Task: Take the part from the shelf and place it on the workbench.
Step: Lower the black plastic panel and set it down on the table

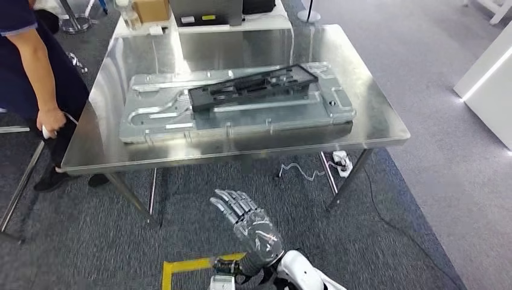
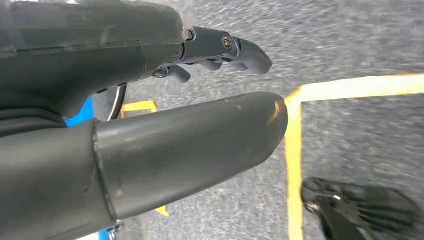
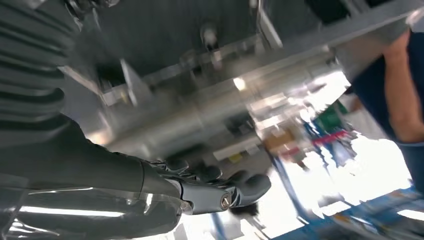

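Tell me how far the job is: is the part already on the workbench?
It looks done: the black part lies on the grey metal fixture plate on the steel workbench. Nothing is in hand; the right hand hangs open and empty below the table edge, and the left hand is empty over the carpet. Nothing visible seems left.

Industrial workshop: steel workbench bearing a metal fixture plate, grey carpet floor with yellow tape markings.

High head view (wrists close, low)
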Action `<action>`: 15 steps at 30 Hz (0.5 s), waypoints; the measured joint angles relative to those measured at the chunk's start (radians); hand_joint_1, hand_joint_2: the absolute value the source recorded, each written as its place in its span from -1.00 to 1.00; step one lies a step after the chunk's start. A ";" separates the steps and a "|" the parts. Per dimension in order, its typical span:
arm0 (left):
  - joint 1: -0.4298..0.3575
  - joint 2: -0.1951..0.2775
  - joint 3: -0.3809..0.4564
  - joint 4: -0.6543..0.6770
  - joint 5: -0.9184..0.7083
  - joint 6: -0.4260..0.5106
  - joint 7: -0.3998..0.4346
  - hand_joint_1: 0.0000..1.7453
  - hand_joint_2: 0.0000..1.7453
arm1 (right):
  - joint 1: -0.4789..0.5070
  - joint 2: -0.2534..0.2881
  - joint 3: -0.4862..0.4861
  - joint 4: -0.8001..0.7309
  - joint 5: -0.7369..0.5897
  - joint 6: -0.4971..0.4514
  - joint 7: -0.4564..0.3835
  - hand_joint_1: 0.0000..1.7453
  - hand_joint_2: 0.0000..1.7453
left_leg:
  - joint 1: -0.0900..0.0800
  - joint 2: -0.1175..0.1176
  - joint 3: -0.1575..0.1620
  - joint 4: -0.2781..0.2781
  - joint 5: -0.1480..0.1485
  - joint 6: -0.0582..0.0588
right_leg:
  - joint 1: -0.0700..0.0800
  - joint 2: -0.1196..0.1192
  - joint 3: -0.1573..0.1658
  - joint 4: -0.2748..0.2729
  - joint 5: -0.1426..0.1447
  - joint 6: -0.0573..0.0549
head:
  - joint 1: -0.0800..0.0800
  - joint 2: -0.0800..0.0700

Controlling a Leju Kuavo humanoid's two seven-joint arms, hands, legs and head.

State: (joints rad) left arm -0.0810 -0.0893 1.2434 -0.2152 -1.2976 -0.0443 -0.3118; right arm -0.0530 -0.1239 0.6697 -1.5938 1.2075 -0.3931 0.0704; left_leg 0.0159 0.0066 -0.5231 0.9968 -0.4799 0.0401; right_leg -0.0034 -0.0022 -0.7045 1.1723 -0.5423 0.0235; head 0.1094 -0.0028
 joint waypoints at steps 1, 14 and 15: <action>0.002 0.000 0.004 0.000 0.002 0.001 0.000 -1.00 -1.00 | 0.025 0.003 -0.017 -0.002 -0.010 -0.006 -0.005 -1.00 -1.00 | 0.000 0.002 -0.017 0.001 0.013 0.001 | -0.002 0.000 -0.011 0.065 -0.043 0.004 | 0.000 0.000; 0.017 -0.009 0.067 0.000 0.073 0.028 -0.013 -1.00 -1.00 | 0.306 0.076 -0.193 -0.006 -0.523 -0.163 -0.216 -1.00 -1.00 | 0.007 0.003 -0.151 0.089 0.014 -0.060 | -0.009 -0.008 0.217 -0.189 0.024 -0.046 | -0.001 0.000; 0.019 -0.011 0.075 0.000 0.081 0.031 -0.017 -1.00 -1.00 | 0.333 0.092 -0.228 0.005 -0.560 -0.165 -0.240 -1.00 -1.00 | 0.007 0.003 -0.164 0.144 -0.043 -0.062 | -0.006 -0.009 0.202 -0.188 0.035 -0.051 | -0.001 0.000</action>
State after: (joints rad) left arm -0.0620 -0.1002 1.3187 -0.2152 -1.2170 -0.0131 -0.3283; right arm 0.2803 -0.0316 0.4416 -1.5892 0.6480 -0.5580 -0.1697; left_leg 0.0229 0.0095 -0.6876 1.1413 -0.5230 -0.0215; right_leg -0.0094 -0.0108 -0.5021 0.9846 -0.5072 -0.0275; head 0.1084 -0.0029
